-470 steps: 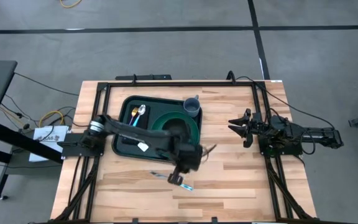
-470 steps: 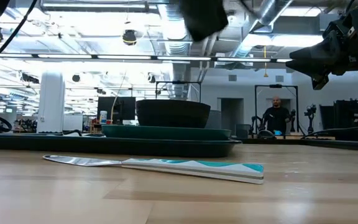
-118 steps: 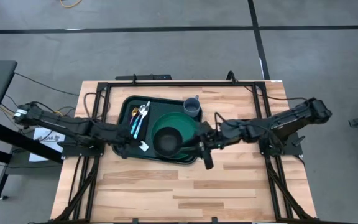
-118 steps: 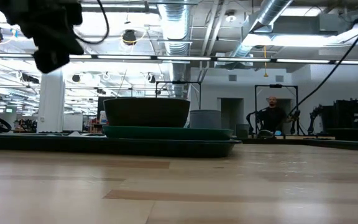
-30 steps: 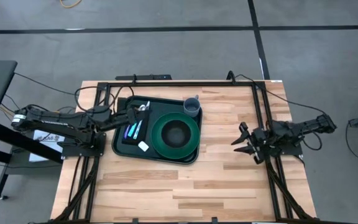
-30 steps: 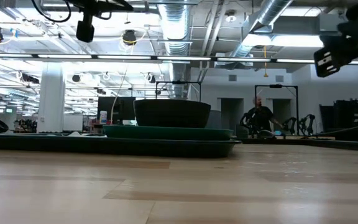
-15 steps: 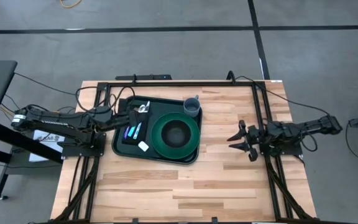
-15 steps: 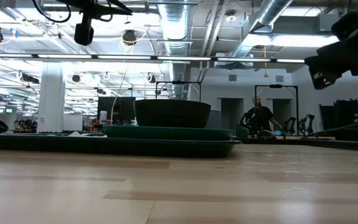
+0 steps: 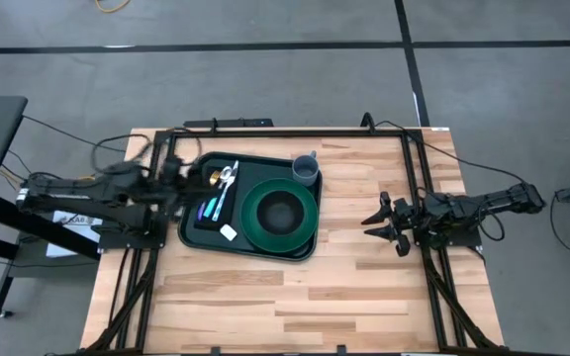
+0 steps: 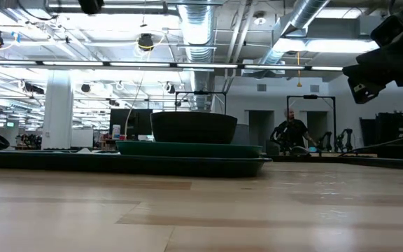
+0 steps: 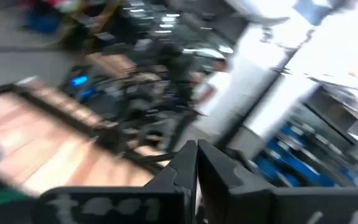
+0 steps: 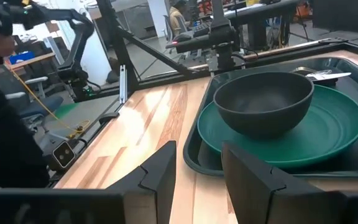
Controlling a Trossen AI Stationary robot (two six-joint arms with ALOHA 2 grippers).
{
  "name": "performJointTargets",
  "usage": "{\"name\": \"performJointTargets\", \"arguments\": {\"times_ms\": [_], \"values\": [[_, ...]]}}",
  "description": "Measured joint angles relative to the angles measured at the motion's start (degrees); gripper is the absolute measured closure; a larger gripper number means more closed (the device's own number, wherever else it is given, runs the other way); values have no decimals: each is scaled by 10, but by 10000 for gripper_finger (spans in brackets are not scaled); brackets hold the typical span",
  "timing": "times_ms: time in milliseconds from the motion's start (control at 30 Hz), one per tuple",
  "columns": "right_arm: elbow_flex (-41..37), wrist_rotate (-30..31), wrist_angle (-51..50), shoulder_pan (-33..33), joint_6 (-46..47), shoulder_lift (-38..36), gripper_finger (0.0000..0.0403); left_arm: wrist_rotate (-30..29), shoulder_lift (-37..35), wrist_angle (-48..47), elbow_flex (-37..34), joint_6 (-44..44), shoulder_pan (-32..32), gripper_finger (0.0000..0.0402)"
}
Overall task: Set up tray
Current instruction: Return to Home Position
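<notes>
The dark green tray [image 9: 191, 225] lies on the table's far left part. On it lie a green plate [image 9: 253, 222] holding a dark bowl [image 9: 280, 210], a grey-blue cup [image 9: 306, 168] at the far right corner, and cutlery with blue handles [image 9: 216, 198] on the left side. My left gripper [image 9: 190, 170] is shut and empty, raised over the tray's left rim; it also shows in the left wrist view [image 11: 196, 177]. My right gripper [image 9: 377, 223] is open and empty, raised to the right of the tray. Its own view [image 12: 194, 168] faces the bowl [image 12: 263, 99].
A small white piece [image 9: 228, 232] lies on the tray near the plate. Bare wood [image 9: 295, 297] stretches across the table's near half and between the tray and my right gripper. A black frame [image 9: 265, 131] runs along the table's edges. A person [image 10: 290, 133] stands in the room beyond.
My left gripper has drawn back from over the cutlery toward the table's left edge and has risen. The knife that lay on the bare wood is now on the tray with the other cutlery; the plate and cup stay where they were. My right gripper has shifted a little toward the near edge and then kept still.
</notes>
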Motion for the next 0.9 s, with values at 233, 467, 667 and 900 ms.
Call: {"name": "performJointTargets", "arguments": {"times_ms": [233,467,667,900], "values": [[0,0,0,0,0,0,281,108,-181,-35,-59,51,0,401],[0,1,0,0,0,0,281,88,-340,-49,-132,138,-10,401],[0,1,0,0,0,-1,281,92,-337,17,-185,195,-10,401],[0,1,0,0,0,-2,281,66,-340,224,-310,207,-10,401]]}}
